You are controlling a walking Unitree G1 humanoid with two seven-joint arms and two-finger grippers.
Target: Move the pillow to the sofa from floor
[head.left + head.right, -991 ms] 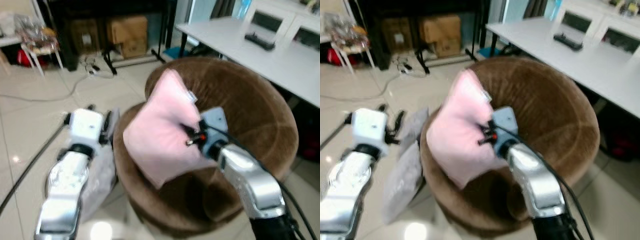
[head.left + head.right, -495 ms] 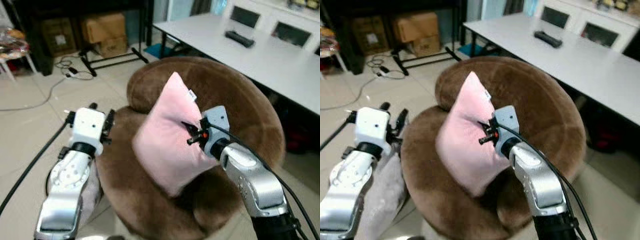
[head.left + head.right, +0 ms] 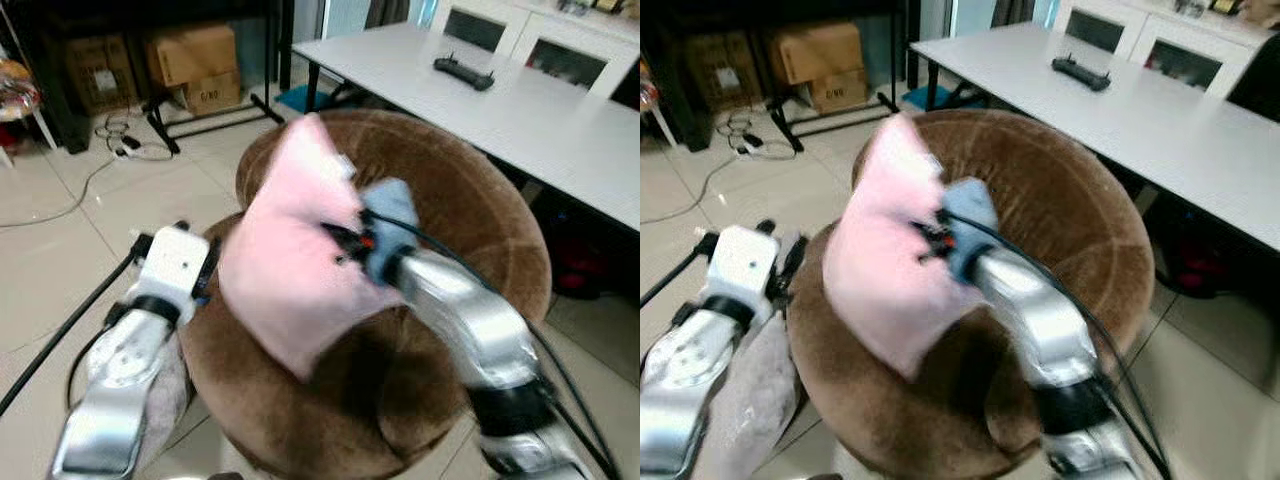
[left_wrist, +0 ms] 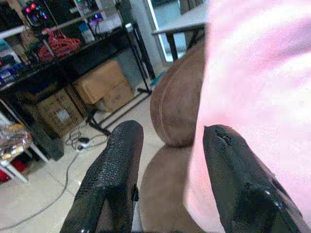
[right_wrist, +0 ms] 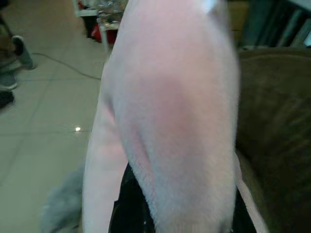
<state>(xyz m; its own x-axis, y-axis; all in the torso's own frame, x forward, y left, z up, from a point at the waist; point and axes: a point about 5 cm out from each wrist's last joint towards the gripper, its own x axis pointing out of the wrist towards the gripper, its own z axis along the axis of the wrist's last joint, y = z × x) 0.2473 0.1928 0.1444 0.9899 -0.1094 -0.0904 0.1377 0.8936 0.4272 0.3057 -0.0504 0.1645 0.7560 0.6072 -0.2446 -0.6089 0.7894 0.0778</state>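
Holding the pink pillow in the right gripper, fingers pinched into the fabric near the pillow's middle, pillow hanging tilted above the seat of the brown sofa, one corner up toward the backrest, lowest corner drooping over the front of the seat. Not yet lying on the sofa.

Left gripper hovering just beside the pillow at the sofa's left rim, fingers spread apart with nothing between them; the pink cloth close against one finger, contact uncertain.

Handling, as judged: looking light and soft, sagging and folding round the pinch. No stiffness, nothing fragile. Plush cover probably gripping well, though a pinch of fabric alone could slip if swung. Better hold likely deep into the stuffing or at a corner.

Room around the sofa: round, deep seat with a high curved backrest, open on top, plenty of space for dropping the pillow in. White table close behind the sofa's right side, limiting swing that way. Grey fluffy thing lying on the tiled floor against the sofa's left front. Cardboard boxes and cables well apart, beyond the sofa's left.
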